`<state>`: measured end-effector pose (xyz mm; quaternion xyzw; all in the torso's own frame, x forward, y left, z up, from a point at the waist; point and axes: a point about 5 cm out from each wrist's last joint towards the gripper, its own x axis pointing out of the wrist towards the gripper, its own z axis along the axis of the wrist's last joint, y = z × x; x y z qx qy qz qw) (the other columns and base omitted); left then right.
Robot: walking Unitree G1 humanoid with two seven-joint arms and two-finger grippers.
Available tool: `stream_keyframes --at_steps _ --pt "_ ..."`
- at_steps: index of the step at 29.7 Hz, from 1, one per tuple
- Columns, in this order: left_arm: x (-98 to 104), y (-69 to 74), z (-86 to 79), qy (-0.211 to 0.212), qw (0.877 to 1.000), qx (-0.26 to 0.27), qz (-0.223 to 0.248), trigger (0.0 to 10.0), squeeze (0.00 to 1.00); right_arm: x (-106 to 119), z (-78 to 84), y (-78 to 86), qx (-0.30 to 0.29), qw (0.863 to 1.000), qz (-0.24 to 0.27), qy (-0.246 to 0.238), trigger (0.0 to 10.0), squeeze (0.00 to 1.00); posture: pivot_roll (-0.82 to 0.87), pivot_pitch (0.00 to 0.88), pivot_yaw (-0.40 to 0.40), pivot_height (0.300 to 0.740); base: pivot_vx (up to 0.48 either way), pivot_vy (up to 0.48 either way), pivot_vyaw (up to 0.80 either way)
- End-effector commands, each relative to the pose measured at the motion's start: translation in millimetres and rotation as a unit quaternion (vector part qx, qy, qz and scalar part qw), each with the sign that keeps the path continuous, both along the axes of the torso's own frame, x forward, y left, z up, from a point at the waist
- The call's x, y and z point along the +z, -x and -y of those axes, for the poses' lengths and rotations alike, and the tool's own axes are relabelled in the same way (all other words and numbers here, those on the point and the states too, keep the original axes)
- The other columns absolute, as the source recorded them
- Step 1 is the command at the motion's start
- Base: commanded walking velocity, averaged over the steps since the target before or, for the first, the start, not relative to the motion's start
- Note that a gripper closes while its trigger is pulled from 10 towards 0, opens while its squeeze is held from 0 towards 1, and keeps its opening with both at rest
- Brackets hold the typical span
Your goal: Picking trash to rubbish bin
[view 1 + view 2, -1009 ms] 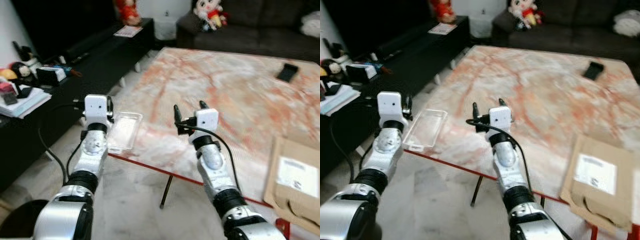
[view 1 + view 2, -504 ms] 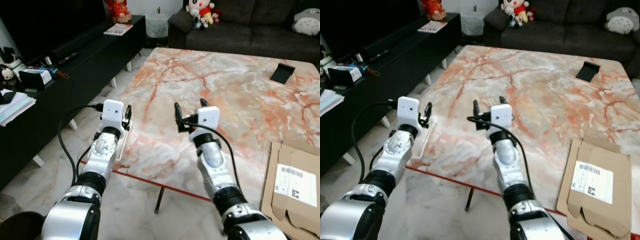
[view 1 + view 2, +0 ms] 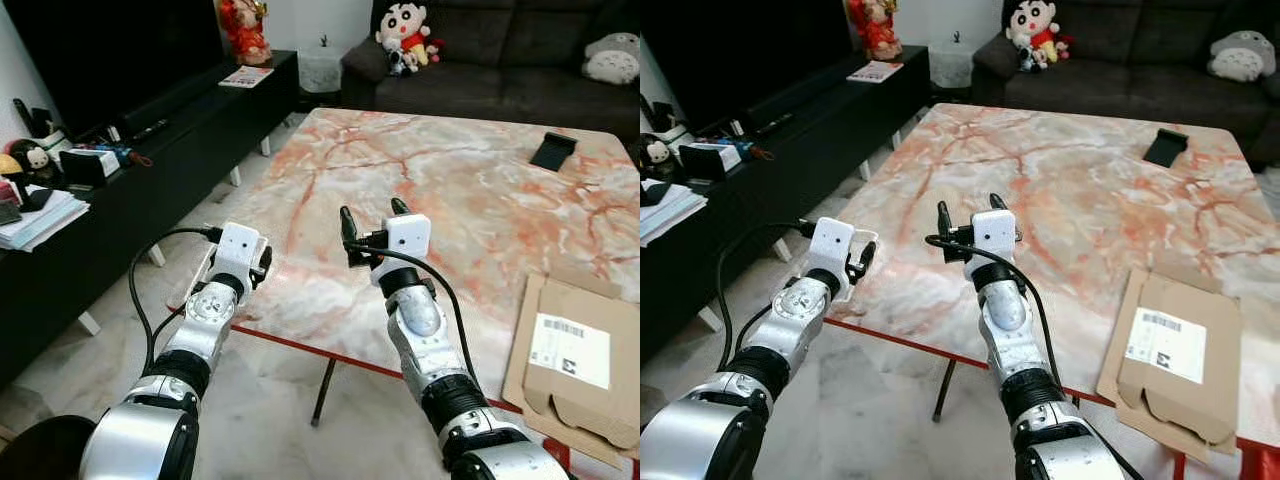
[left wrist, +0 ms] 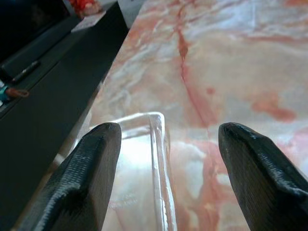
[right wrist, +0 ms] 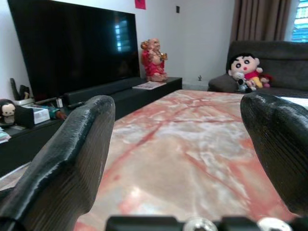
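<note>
Room: black sofa (image 3: 500,75) with plush toys past the worktop's far edge; long black TV cabinet (image 3: 130,170) off its left side, clutter on it too small to name.
Worktop (image 3: 450,190): glossy marble slab, white with red-orange veins, red rim along the near edge.
Cardboard (image 3: 570,360): flattened brown box with a white label, lying at the near right corner, cut off by the frame.
Clear tray (image 4: 144,159): thin transparent plastic, rounded corners, at the worktop's near left corner; mostly hidden behind the left arm from the head.
Left claw (image 4: 166,163): fingers spread, straddling the tray's rim, not clamping it.
Right claw (image 3: 368,215): released, raised above the near-middle marble.
Black object (image 3: 553,151): flat, at the far right edge; unclear.
</note>
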<state>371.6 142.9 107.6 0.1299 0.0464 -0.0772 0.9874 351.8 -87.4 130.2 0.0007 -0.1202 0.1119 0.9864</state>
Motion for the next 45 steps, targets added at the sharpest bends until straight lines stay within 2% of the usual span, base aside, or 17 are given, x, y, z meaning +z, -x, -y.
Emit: stream_keyframes --at_steps 1,9,10,12,17,27,32,35,39,45 --pt "3.2 -4.0 -5.9 -0.019 1.0 0.014 -0.008 10.0 1.0 6.3 -2.6 -1.1 0.004 1.0 0.011 -0.004 10.0 0.0 -0.07 0.019 0.049 0.74 0.0 0.0 0.0" --pt "7.3 -8.1 -7.5 -0.025 0.999 0.023 -0.016 10.0 1.0 5.8 -3.0 -0.4 0.007 1.0 0.01 -0.004 10.0 0.0 -0.07 0.02 0.048 0.74 0.0 0.0 0.0" --pt "12.7 -11.9 -9.4 -0.012 0.999 0.037 -0.017 10.0 0.0 4.7 -2.4 0.4 0.008 1.0 0.009 -0.003 10.0 0.0 -0.08 0.031 0.045 0.74 0.0 0.0 0.0" --pt "14.3 -13.1 -9.6 -0.002 0.999 0.042 -0.02 10.0 0.0 4.2 -1.9 0.9 0.008 1.0 0.009 -0.002 10.0 0.0 -0.08 0.033 0.043 0.74 0.0 0.0 0.0" --pt "10.8 -13.4 -10.2 0.06 0.995 0.068 -0.044 10.0 0.0 2.8 0.0 3.2 0.01 1.0 0.01 0.002 10.0 0.0 -0.1 0.045 0.034 0.74 0.0 0.0 0.0" --pt "6.4 -11.7 -18.5 0.066 0.991 0.1 -0.055 10.0 0.0 -0.5 2.9 6.5 0.014 1.0 0.007 0.009 10.0 0.0 -0.11 0.071 0.012 0.74 0.0 0.0 0.0" --pt "10.3 -12.3 -27.4 0.07 0.989 0.124 -0.039 10.0 0.0 -1.3 3.5 8.2 0.017 1.0 0.006 0.011 10.0 0.0 -0.11 0.078 0.002 0.74 0.0 0.0 0.0" --pt "20.2 -13.2 -39.2 0.08 0.987 0.14 -0.001 10.0 0.0 -0.7 2.6 8.4 0.022 1.0 0.006 0.014 10.0 0.0 -0.11 0.084 -0.008 0.74 0.0 0.0 0.0" --pt "21.8 -12.2 -45.0 0.086 0.985 0.152 0.009 10.0 0.0 0.0 1.3 8.5 0.025 1.0 0.005 0.014 10.0 0.0 -0.11 0.084 -0.009 0.74 0.0 0.0 0.0" --pt "24.0 -11.2 -52.9 0.082 0.982 0.17 0.02 10.0 0.0 0.8 0.9 8.9 0.029 0.999 0.004 0.014 10.0 0.0 -0.1 0.083 -0.014 0.74 0.0 0.402 0.0"
